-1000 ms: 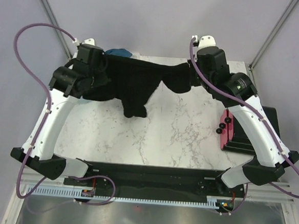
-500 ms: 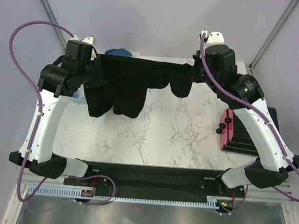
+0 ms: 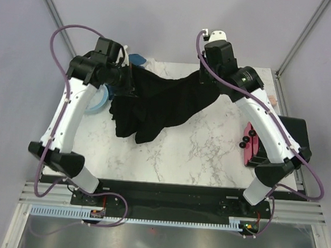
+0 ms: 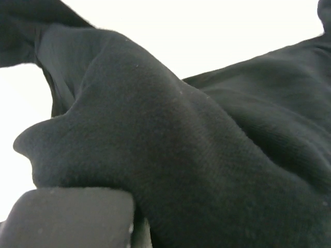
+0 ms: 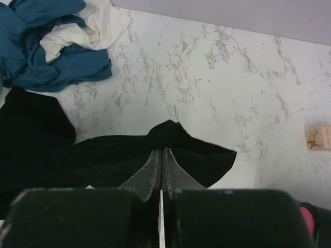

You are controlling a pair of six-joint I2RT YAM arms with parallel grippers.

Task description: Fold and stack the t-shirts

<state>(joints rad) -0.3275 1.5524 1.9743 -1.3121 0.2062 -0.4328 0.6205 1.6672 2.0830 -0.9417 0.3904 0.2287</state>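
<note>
- The black t-shirt [image 3: 155, 103] hangs in the air over the far half of the desk [image 3: 209, 144], stretched between the two raised arms. Its lower folds drop toward the marble, and we cannot tell if they touch it.
- The right tool [image 5: 161, 160] has its two fingers pressed together on a small peak of the black cloth.
- The left tool [image 3: 125, 80] is closed on the other end of the shirt. In its own camera dark fabric fills nearly the whole view. Only one blurred finger [image 4: 67, 217] shows at the bottom, and the pinch itself is covered.
- The shape of the shirt is hard to read: the collar and the sleeves are lost in the bunched folds.
- A teal-blue shirt [image 5: 51, 51] and a white shirt [image 5: 95, 26] lie crumpled together at the far left corner of the desk. From the top, the left arm hides most of them.
- A light blue round object [image 3: 97, 101] shows beside the left arm, and the arm cuts it off.
- A small pinkish-beige block [image 5: 318, 137] rests near the right edge of the desk, well apart from the shirts.
</note>
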